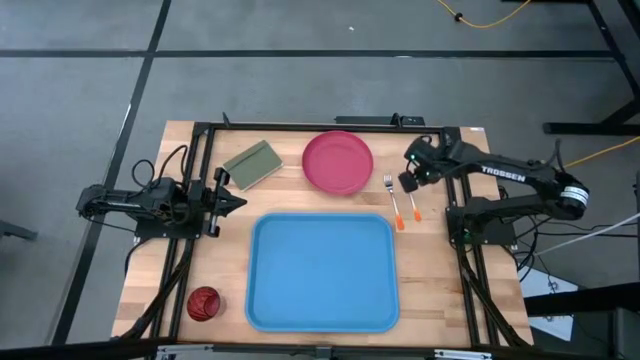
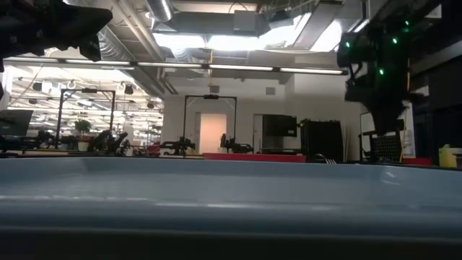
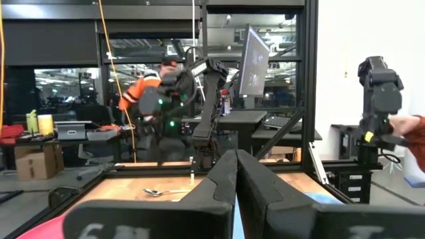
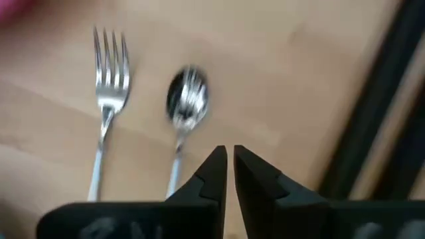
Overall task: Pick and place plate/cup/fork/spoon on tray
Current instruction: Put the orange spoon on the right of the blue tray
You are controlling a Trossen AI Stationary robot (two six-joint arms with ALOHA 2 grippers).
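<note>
The blue tray (image 1: 320, 270) lies at the table's near middle. The pink-red plate (image 1: 338, 162) rests flat beyond it. The fork (image 1: 390, 196) and the spoon (image 1: 415, 207) lie side by side on the wood right of the plate, with orange showing at their near ends. They also show in the right wrist view, the fork (image 4: 108, 73) and the spoon (image 4: 187, 99). The dark red cup (image 1: 204, 303) stands at the near left corner. My right gripper (image 1: 408, 182) hangs shut above the spoon's bowl end and touches nothing. My left gripper (image 1: 238, 203) waits shut at the left.
An olive-green block (image 1: 252, 165) lies left of the plate. The black frame rail (image 1: 330, 126) runs along the far edge. In the low view the tray's rim (image 2: 231, 180) fills the foreground. A person in orange shows beyond the table in the left wrist view (image 3: 136, 93).
</note>
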